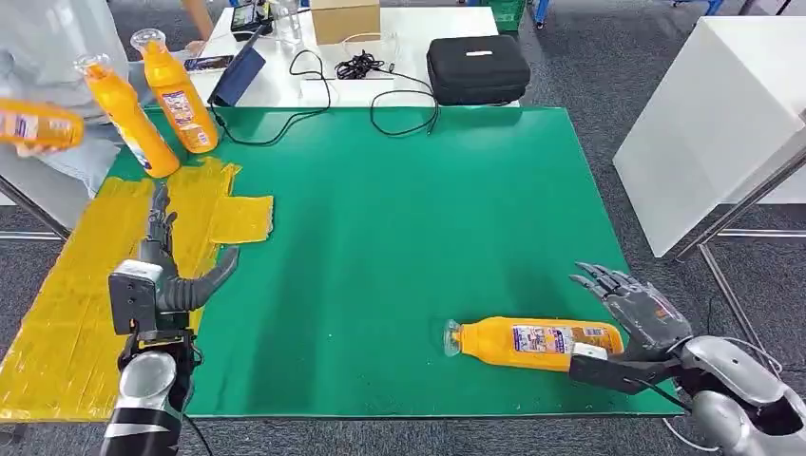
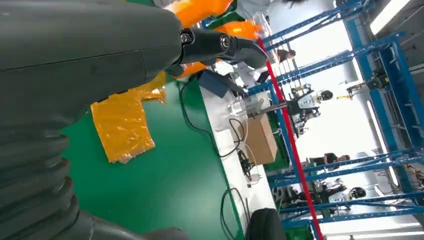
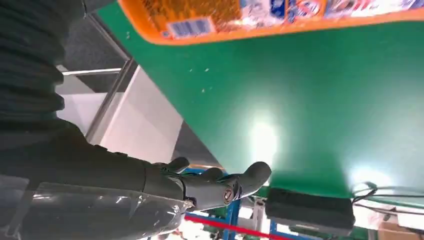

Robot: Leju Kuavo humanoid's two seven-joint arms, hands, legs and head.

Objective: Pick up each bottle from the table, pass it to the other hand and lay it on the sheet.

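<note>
Nearest the camera: right hand, low at the near right corner of the green counter, fingers spread and released, holding nothing. Just beside it, on its inner side, the lying bottle: on its side on the green surface, base end toward the right hand and looking close to or touching the thumb, clear cap pointing away toward the counter's middle. Long axis roughly parallel to the counter's near edge. Right hand clearly the nearer one; left hand well apart from this bottle, across the counter. Likely next: closing around the bottle's body from the base end, judged from the open pose beside it.

By size, then. Green counter, broad and flat. Yellow sheet, crinkled, covering the counter's left end, one flap reaching onto the green. Left hand over the sheet's inner edge, fingers extended and apart, thumb out, empty. Two standing bottles at the sheet's far end, upright with a slight tilt. Another bottle held by a person at the far left.

Lying bottle's look: orange plastic, flattish body, printed label with blue and white bands and a barcode, transparent cap.
</note>
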